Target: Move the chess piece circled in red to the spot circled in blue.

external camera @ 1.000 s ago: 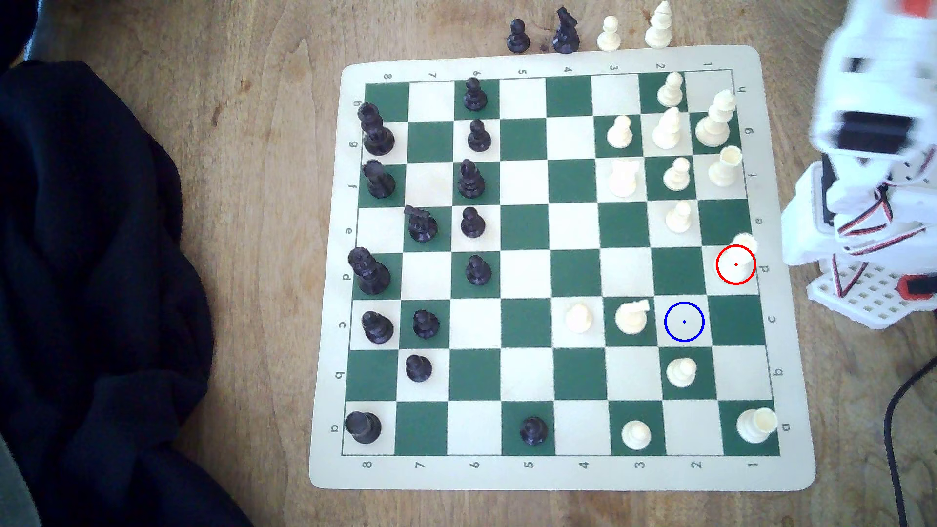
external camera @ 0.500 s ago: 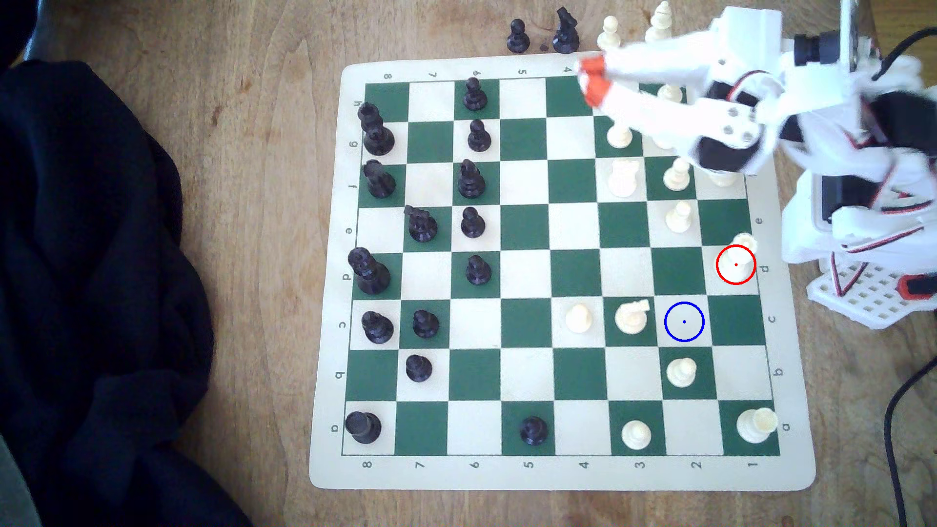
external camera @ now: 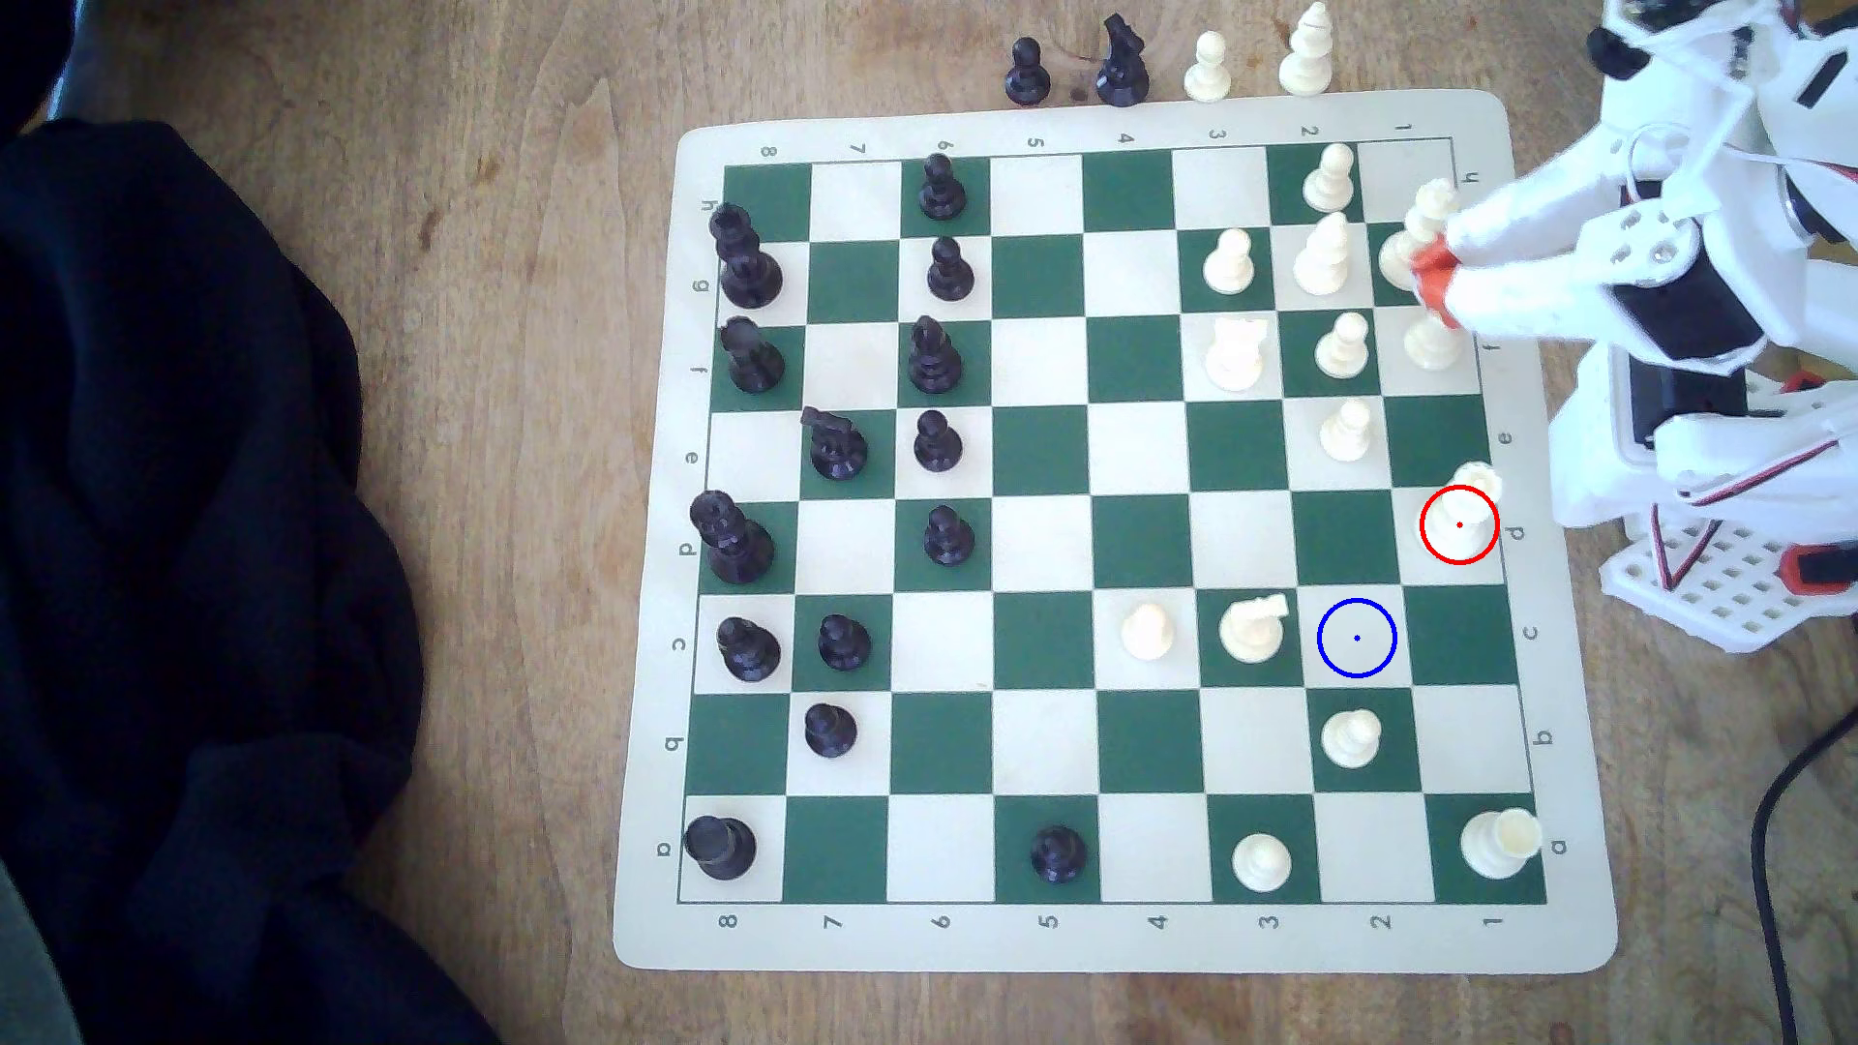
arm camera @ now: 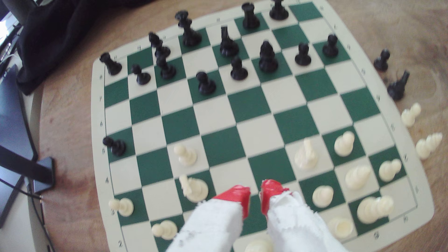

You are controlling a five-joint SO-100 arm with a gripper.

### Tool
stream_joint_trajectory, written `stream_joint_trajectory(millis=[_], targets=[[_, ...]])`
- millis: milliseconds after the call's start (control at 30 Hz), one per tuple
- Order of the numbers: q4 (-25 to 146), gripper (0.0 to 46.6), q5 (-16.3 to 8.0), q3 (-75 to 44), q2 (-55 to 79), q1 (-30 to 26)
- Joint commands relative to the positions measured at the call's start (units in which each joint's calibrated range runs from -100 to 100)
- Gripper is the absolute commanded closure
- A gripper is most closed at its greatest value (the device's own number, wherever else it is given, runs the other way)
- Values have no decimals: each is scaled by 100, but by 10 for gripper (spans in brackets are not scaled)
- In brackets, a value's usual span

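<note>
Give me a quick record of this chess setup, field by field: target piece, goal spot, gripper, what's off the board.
target piece: tall cream piece in the red ring, upright on a cream square at the board's edge on the exterior view's right
goal spot: blue-ringed cream square, unoccupied
gripper: red-tipped, narrow gap between tips, holding nothing, above the cream pieces, away from the target
off board: two black pieces and two cream pieces on the wooden table

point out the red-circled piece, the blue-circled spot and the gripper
red-circled piece (external camera: 1470, 497): exterior view, on its slim body.
blue-circled spot (external camera: 1356, 638): exterior view, on the ring's centre dot.
gripper (arm camera: 255, 193): wrist view, midway between the red fingertips.
</note>
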Motion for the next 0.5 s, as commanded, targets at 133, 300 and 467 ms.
stream_joint_trajectory(millis=[133, 300, 467], targets=[[596, 406, -1060, -147, 964, -741], [661, 265, -977, 406, 1151, -827], [661, 250, -630, 1023, 1075, -867]])
